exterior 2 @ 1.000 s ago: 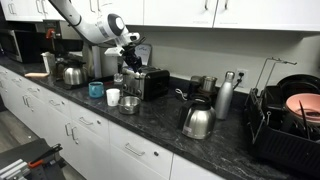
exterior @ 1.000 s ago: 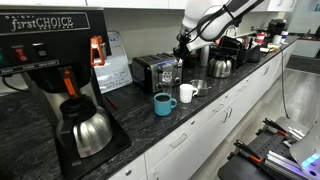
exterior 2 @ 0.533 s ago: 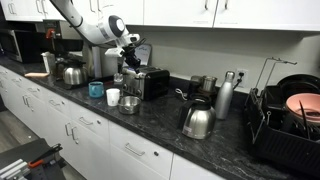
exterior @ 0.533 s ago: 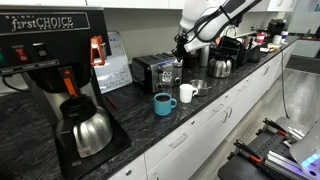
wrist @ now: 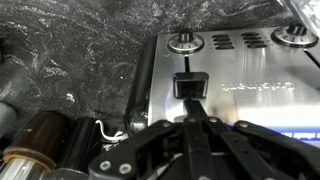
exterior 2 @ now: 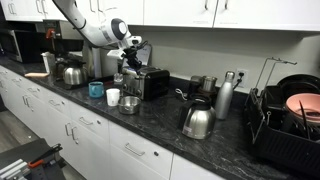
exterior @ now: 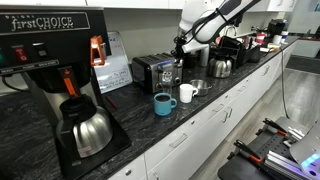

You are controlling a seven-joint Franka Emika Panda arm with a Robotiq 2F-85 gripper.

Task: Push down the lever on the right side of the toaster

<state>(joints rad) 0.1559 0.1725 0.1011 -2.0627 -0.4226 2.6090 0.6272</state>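
Pressing from here risks the gripper (wrist: 194, 104), its fingers drawn together to a narrow tip right at the lever (wrist: 187, 86) on the toaster's (wrist: 245, 100) silver face, slipping off that small tab and scraping the metal or shoving the toaster along the surface (wrist: 70, 50).

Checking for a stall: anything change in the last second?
Yes, the pincer closed. The arm edged slightly toward the toaster. The pincer is shut, with its tip at the lever. Lever travel is too small to judge. Nothing was grasped or released. The toaster and mugs are unmoved.
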